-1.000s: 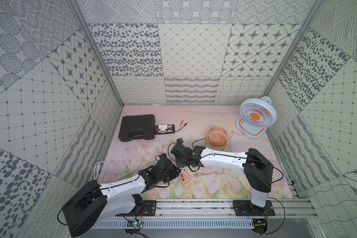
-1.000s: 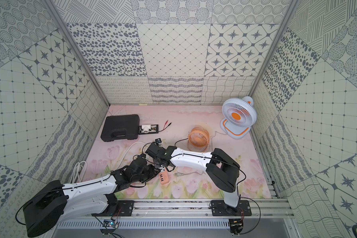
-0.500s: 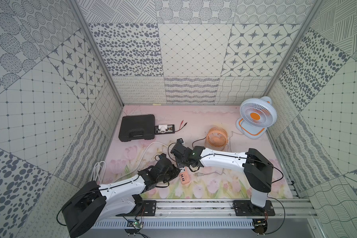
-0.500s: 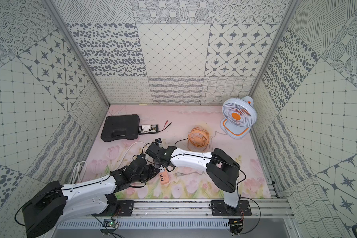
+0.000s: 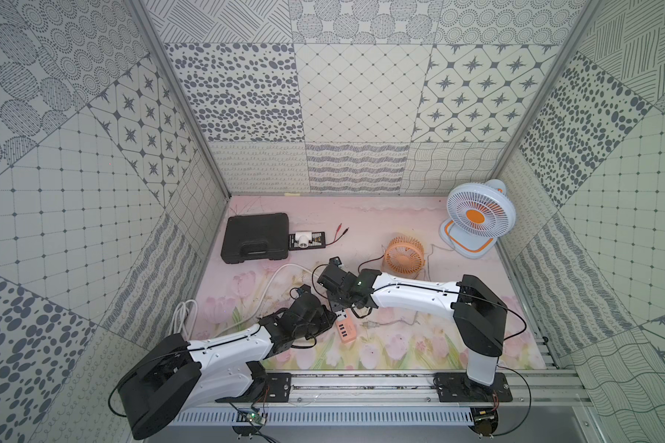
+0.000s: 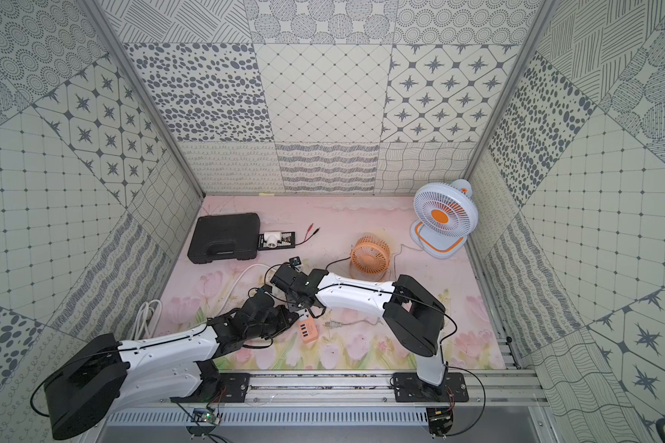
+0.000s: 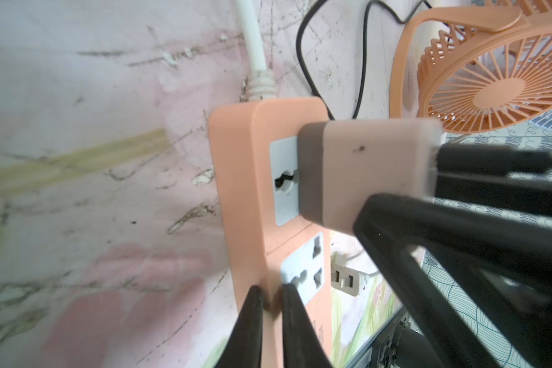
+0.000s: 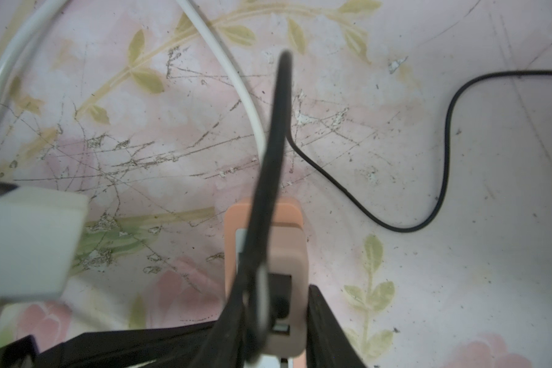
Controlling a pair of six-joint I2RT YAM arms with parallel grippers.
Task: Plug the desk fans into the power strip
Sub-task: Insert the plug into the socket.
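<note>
In both top views the arms sit where they were a second ago, meeting over the power strip near the front of the tabletop. The left tool and right tool crowd its far end, their jaws too small to read here. Counted: two arms, one strip, one black case and two fans, the orange fan and the white fan. One loose plug lies just beside the strip.

In the left wrist view the change shows. The left tool's fingers have drawn together and now pinch the strip's raised edge, with almost nothing between them. That braces the strip, so I judge a push on the plug will not slide it. There are two white sockets: one is free, and one is covered by the pale plug block, whose dark face sits flush against it. It looks seated, or very nearly. One black cable runs off toward the orange fan, so that is likely the fan being connected. The loose plug rests unplugged.

In the right wrist view the right tool straddles the block, part-open. A finger touches each side as far as the cable lets me see, and the tool appears to have hold of the block. There is one white cord and one black cable.
</note>
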